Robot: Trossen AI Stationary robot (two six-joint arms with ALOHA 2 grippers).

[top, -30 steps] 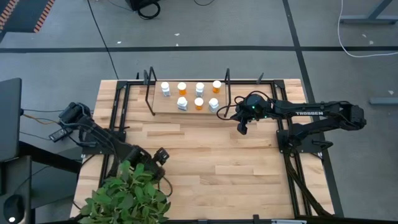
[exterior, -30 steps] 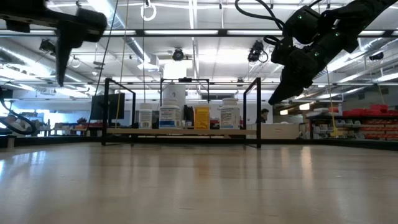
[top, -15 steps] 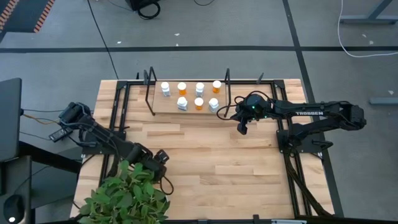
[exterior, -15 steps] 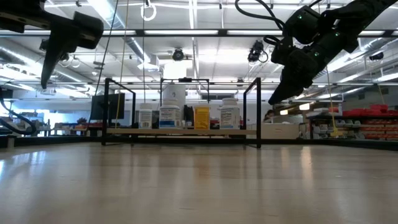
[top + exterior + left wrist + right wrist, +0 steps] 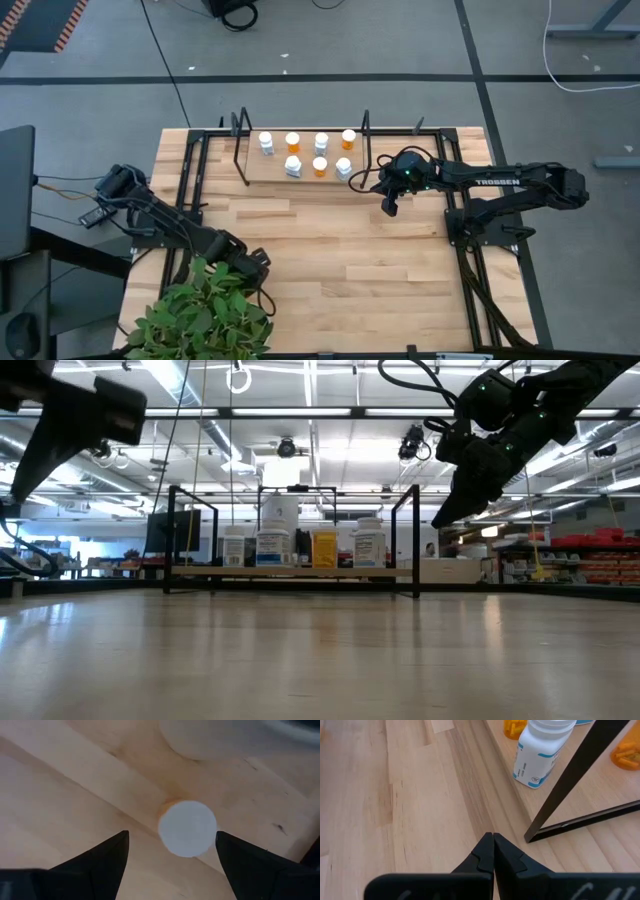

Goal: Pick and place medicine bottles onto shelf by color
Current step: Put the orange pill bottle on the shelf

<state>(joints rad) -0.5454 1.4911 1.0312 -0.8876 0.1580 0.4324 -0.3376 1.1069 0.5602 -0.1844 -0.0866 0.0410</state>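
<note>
Several pill bottles with white caps, some orange and some white, stand upright on the light-wood shelf (image 5: 305, 156) at the table's far side; they also show in the low view (image 5: 300, 547). One orange bottle with a white cap (image 5: 187, 828) stands on the table straight below my left gripper (image 5: 171, 834). That gripper is open, with one finger on each side of the cap and above it. In the high view my left gripper (image 5: 252, 262) is at the near left beside the plant, and the bottle is hidden there. My right gripper (image 5: 388, 205) is shut and empty, just right of the shelf.
A leafy green plant (image 5: 202, 315) fills the table's near left corner, close to my left arm. The shelf's black upright (image 5: 575, 785) and a white bottle with a blue label (image 5: 540, 755) stand just ahead of my right gripper. Bare wood (image 5: 350, 250) lies in the table's middle.
My left gripper has gone toward the table's near edge and the plant, and has tipped as it went. Its fingers stay open. The bottles on the shelf have not moved.
</note>
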